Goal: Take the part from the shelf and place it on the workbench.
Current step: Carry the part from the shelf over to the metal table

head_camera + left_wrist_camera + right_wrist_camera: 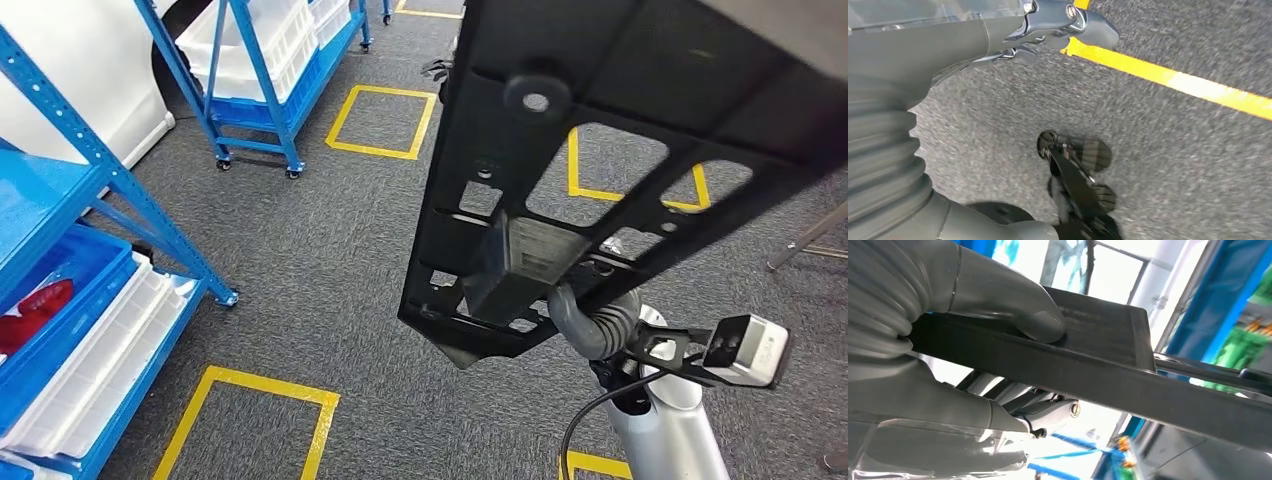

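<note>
Robot's right hand [973, 345] grips a large black slotted part [600, 150], holding it up over grey carpet [300, 250] beside blue shelves [120, 190]. Its left hand [1048, 25] hangs above the floor, fingers loosely apart, holding nothing.

Open grey carpet [330, 240] ahead, blue shelving [100, 190] on the left.

The part [600, 150] is matte black, and the right hand [948, 340] on it is grey. The carpet floor [300, 250] is speckled dark grey with yellow taped squares [382, 122]. The shelves [150, 200] are bright blue, holding blue and white bins [100, 360].
</note>
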